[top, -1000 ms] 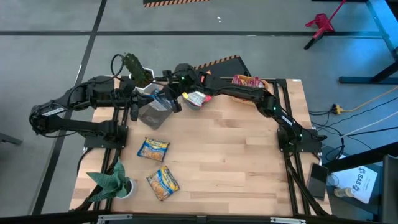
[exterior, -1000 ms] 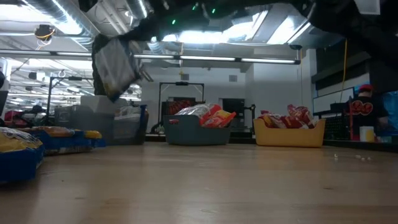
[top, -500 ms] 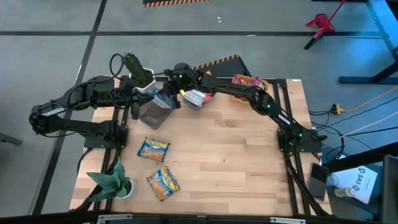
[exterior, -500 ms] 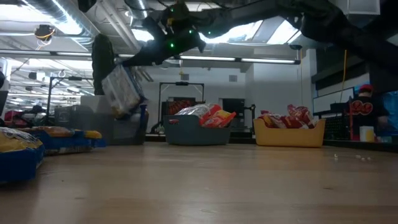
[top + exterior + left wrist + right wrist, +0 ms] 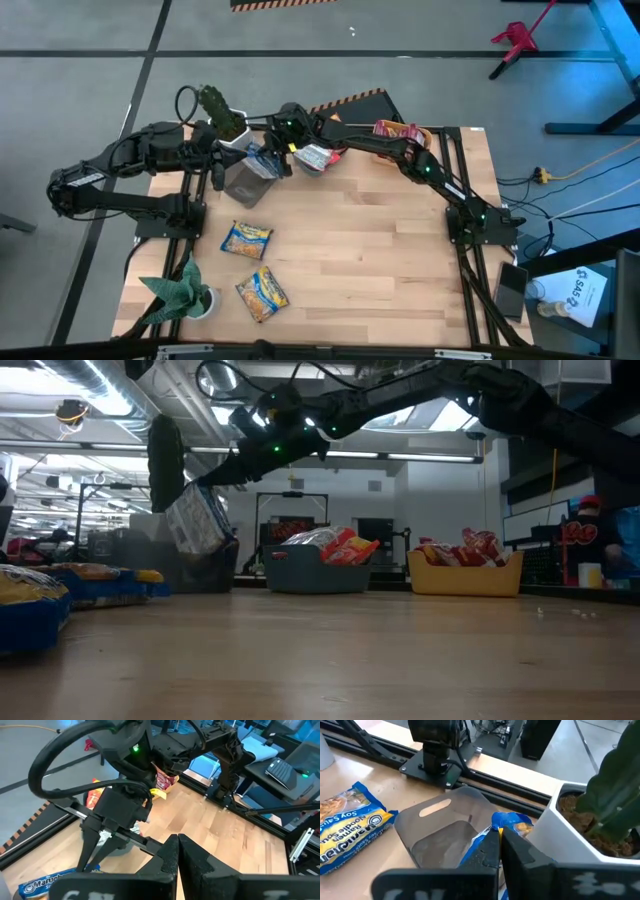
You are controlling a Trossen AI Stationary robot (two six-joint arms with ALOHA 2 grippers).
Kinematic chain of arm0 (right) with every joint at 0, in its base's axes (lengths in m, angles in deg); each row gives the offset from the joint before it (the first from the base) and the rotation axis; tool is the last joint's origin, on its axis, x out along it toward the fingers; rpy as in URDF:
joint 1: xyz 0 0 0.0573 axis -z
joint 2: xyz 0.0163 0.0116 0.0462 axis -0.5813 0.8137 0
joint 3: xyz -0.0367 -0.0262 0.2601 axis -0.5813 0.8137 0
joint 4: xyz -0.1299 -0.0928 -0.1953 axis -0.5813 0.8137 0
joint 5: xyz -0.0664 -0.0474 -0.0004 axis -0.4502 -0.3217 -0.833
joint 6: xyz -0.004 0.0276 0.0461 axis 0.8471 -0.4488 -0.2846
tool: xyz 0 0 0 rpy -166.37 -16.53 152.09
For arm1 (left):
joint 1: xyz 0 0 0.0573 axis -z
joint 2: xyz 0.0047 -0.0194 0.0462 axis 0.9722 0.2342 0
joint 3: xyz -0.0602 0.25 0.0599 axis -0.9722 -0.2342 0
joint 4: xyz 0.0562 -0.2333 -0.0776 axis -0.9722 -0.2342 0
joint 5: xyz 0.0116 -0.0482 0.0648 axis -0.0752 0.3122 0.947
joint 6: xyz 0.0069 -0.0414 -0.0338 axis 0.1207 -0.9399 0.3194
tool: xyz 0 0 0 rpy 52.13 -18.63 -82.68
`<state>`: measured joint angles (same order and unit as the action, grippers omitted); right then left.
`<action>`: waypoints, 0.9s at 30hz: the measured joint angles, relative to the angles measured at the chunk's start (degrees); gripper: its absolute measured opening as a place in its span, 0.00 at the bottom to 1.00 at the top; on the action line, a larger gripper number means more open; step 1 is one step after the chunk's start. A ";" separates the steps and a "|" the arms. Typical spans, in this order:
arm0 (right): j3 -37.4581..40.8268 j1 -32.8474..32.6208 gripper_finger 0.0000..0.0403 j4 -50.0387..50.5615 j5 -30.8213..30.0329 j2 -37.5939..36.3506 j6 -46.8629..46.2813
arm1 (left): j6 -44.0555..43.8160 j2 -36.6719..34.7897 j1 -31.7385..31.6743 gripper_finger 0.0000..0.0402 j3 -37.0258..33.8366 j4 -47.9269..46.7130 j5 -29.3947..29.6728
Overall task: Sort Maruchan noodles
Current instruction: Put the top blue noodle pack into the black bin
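I am holding my right gripper point(image 5: 266, 160) pinched shut on a blue-and-yellow packet point(image 5: 487, 840), gripping it by its upper edge so its long axis is hanging downward; the packet is dangling just above the grey bin point(image 5: 246, 184) at the table's far left; the bin's open mouth is lying directly below the packet, so the coming move, as I judge it, is turning on a straight drop or a short lowering.

In the low view the packet point(image 5: 197, 520) is showing crinkled and tilted, clear of the tabletop.

My left gripper point(image 5: 177, 854) is waiting with fingers pressed together, empty, close beside the same bin; it is near, but my right is the one carrying.

Two more packets point(image 5: 246, 239) are lying flat on the wood, nearer the front left, well apart from both grippers.
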<state>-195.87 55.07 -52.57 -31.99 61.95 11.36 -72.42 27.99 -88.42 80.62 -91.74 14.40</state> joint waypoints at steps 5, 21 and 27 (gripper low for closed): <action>-0.02 0.00 0.00 1.39 -0.46 0.50 -0.10 | 0.00 0.09 0.00 0.00 0.00 0.00 0.46; 0.00 0.00 0.09 1.50 -3.17 1.33 -0.17 | 0.19 0.09 0.00 0.00 0.00 -0.04 0.46; 0.00 0.00 0.27 2.91 -7.59 1.33 -0.11 | 0.42 0.09 0.00 0.00 0.00 -0.07 0.46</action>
<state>-195.87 55.07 -49.65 -39.58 63.28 11.25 -72.00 28.08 -88.42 80.62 -91.81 14.85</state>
